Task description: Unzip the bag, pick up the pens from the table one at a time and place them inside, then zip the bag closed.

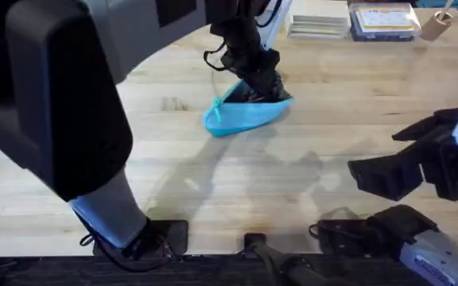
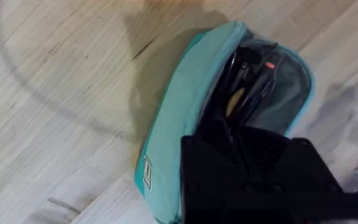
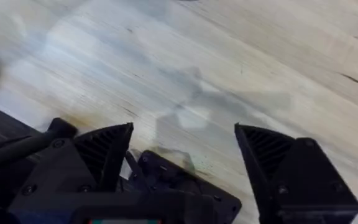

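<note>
The light blue bag (image 1: pixel 241 117) lies on the table (image 1: pixel 133 167) at the middle back, its zipper open. In the left wrist view the bag (image 2: pixel 185 112) gapes, and dark slim pens (image 2: pixel 253 84) lie inside it beside something yellow. My left gripper (image 1: pixel 258 82) reaches down into the bag's opening, and its black body (image 2: pixel 247 180) covers the near end of the pouch. My right gripper (image 1: pixel 384 173) hovers high over bare wood at the right, open with nothing between its fingers (image 3: pixel 107 152).
A stack of white pads (image 1: pixel 318 20) and a blue box (image 1: pixel 384 22) sit at the table's back right. My left arm's big dark link (image 1: pixel 54 103) blocks the left side. Black mounts (image 1: pixel 253 242) line the front edge.
</note>
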